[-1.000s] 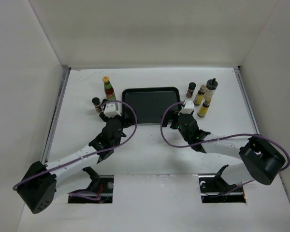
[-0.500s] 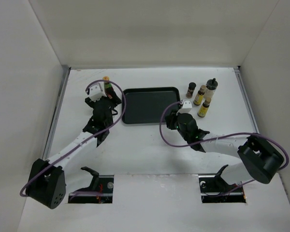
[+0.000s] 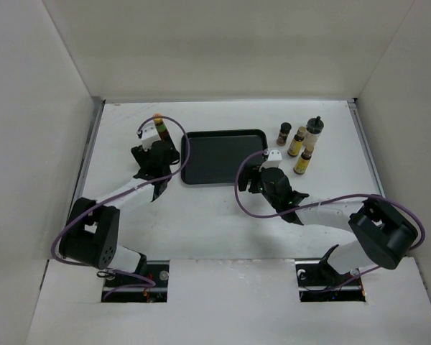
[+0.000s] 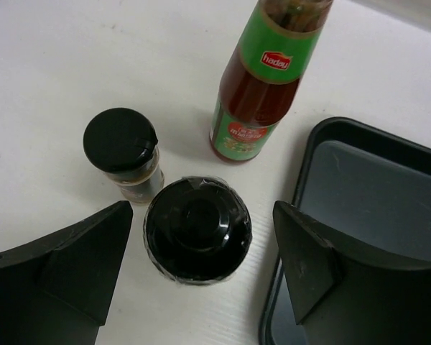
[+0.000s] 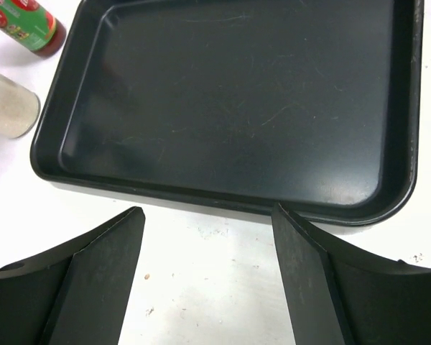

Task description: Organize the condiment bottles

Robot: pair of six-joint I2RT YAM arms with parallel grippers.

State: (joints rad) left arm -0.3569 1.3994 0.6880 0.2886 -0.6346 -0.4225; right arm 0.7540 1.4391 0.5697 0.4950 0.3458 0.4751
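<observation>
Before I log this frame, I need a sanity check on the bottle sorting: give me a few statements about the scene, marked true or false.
The black tray holds no bottles. True.
The left gripper is open, its fingers either side of a black-capped bottle. True.
The right gripper grips a bottle. False: it is open and empty, at the tray's near edge.
The red-green bottle lies on its side. False: it stands upright beside the tray.
Four bottles stand right of the tray. True.
</observation>
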